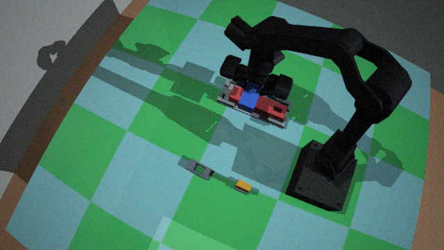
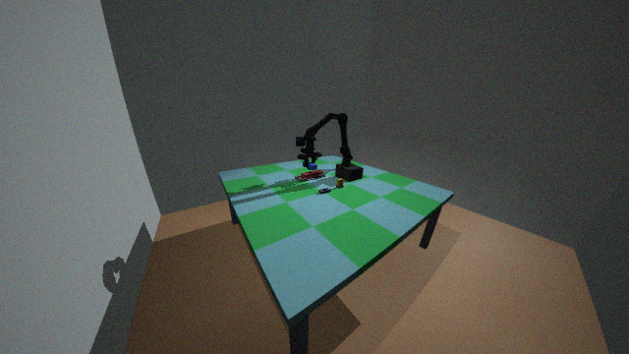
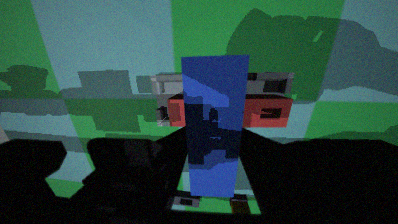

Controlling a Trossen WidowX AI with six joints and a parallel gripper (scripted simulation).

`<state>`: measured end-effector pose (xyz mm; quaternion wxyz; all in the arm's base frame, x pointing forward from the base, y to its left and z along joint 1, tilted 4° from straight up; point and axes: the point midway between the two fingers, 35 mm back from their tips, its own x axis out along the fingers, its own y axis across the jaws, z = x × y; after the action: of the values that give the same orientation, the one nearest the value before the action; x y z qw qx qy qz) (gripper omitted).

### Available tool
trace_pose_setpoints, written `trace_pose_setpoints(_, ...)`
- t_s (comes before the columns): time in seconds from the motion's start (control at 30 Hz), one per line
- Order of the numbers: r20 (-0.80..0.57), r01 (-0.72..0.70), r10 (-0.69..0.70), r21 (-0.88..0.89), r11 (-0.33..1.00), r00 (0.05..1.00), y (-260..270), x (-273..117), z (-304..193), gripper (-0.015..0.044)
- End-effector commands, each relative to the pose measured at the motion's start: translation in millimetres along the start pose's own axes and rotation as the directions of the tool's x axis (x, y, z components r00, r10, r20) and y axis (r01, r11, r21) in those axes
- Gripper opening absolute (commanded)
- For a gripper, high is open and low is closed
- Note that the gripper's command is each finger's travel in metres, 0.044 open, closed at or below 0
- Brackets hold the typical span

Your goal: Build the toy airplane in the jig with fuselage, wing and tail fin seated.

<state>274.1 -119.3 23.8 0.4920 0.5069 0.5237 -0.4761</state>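
Note:
The red fuselage (image 1: 263, 107) (image 2: 314, 174) (image 3: 254, 119) lies in the grey cradle (image 1: 224, 94) (image 3: 158, 86), its tail socket bare. My gripper (image 1: 254, 83) (image 3: 215, 132) is shut on the blue wing (image 1: 249, 99) (image 2: 313, 166) (image 3: 216, 75). The wing lies crosswise over the middle of the fuselage. The exterior view shows it a little above the fuselage; the wing's tab and the top socket are hidden. The yellow tail fin (image 1: 243, 185) (image 2: 340, 182) (image 3: 240, 206) stands in a small grey holder near the arm's base.
An empty grey holder (image 1: 192, 165) (image 2: 324, 191) (image 3: 175, 203) with a rectangular opening lies beside the tail fin's holder. The arm's black base (image 1: 317, 180) (image 2: 349, 171) stands on the checkered table. The arm's shadows fall across the cradle area.

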Motion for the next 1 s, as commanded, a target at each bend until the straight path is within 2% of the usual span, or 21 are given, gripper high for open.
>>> trace_pose_setpoints(0.0, 0.003, 0.001, -0.001, 0.005, 1.000, 1.000, -0.2, 6.4, 0.5, 0.0195)
trace_pose_setpoints(0.63, 0.003, 0.001, -0.001, 0.005, 1.000, 1.000, -0.7, 32.6, 0.7, 0.0195)
trace_pose_setpoints(0.97, -0.002, 0.004, -0.004, 0.000, 1.000, 1.000, -0.9, 30.8, 0.2, 0.0128)
